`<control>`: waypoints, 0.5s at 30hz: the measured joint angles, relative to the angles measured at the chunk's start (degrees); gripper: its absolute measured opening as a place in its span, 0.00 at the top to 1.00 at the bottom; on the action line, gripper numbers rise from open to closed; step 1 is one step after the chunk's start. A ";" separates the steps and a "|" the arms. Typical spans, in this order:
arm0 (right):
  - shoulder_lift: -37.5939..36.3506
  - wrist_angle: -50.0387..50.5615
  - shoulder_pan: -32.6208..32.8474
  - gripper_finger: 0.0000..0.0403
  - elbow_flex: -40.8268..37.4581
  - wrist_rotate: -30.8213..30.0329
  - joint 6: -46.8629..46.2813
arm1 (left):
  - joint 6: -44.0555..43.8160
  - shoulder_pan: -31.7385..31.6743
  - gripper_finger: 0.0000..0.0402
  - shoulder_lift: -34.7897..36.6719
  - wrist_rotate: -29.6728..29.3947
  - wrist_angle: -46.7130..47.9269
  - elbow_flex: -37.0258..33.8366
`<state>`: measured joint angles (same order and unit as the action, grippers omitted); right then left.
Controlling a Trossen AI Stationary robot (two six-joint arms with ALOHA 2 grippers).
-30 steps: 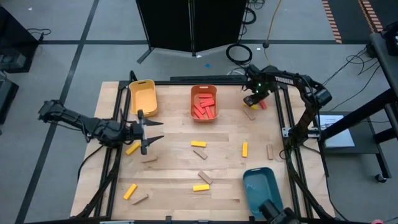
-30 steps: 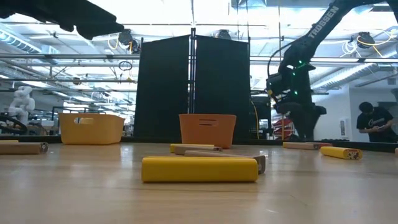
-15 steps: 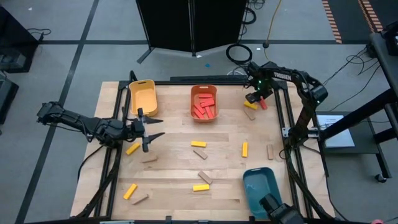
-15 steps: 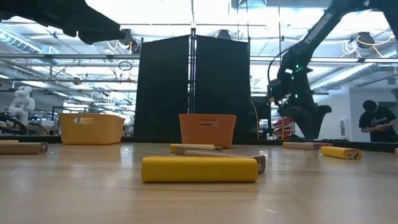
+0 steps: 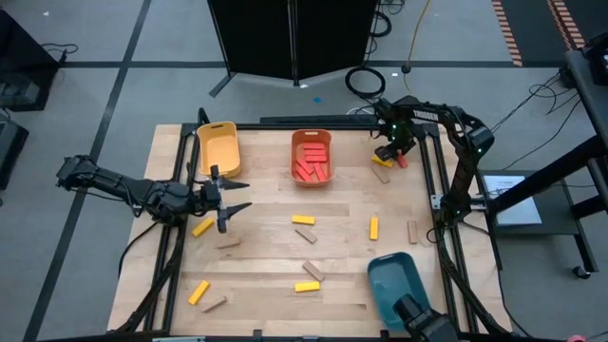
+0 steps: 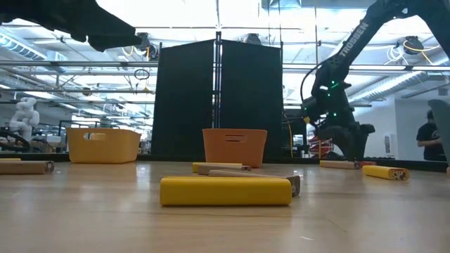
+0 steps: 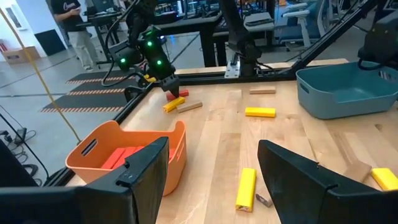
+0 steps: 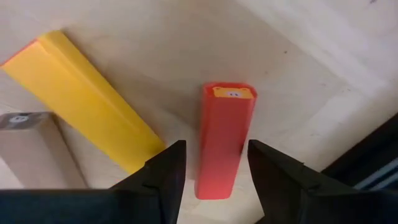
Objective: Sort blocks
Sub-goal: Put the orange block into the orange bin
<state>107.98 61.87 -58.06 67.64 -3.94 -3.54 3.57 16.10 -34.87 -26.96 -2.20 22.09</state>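
Observation:
A red block [image 8: 225, 140] lies flat on the table at the far right, beside a yellow block [image 8: 87, 99] and a tan block [image 8: 28, 149]. My right gripper [image 8: 217, 177] points down over the red block, open, one finger on either side of its end, with a gap on each side. The same gripper [image 5: 391, 155] shows low over the far right corner, and its tips [image 6: 349, 156] are near the tabletop. My left gripper [image 5: 233, 197] hovers open near the left edge, with nothing between its fingers [image 7: 140, 174].
The yellow bin [image 5: 218, 148] stands at the far left. An orange bin [image 5: 312, 142] at the far middle holds red blocks, and a teal bin [image 5: 397, 285] stands at the near right. Several yellow and tan blocks lie scattered, such as a yellow one [image 5: 303, 219].
My right gripper has sunk toward the table over the red block and tipped a little further downward. Its fingers have kept the same gap. The blocks have not moved.

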 joint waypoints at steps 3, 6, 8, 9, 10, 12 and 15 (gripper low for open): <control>0.00 1.30 0.01 0.59 1.19 -0.05 -0.03 | 0.26 0.00 0.39 0.00 0.00 0.03 0.00; 0.00 3.39 0.02 0.59 2.47 -0.22 -0.16 | 0.33 0.00 0.39 0.00 0.00 0.17 0.00; -0.02 3.62 0.02 0.59 3.60 -0.44 0.88 | 0.33 0.00 0.39 0.00 0.00 0.20 -0.02; -0.04 3.50 0.02 0.59 3.99 -0.68 1.09 | 0.33 0.00 0.39 0.00 0.00 0.27 -0.02; -0.14 3.45 0.04 0.59 4.11 -0.83 0.98 | 0.33 0.00 0.39 0.00 0.00 0.44 -0.02; -0.34 3.69 0.04 0.59 4.11 -1.03 0.21 | 0.31 0.00 0.39 0.00 0.01 1.19 -0.02; -0.37 4.98 0.04 0.59 4.11 -2.93 -0.12 | 0.20 0.00 0.39 0.00 0.00 2.77 -0.02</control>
<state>107.61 66.85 -58.02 71.75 -6.87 -3.66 3.78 16.10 -34.87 -26.96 0.57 22.06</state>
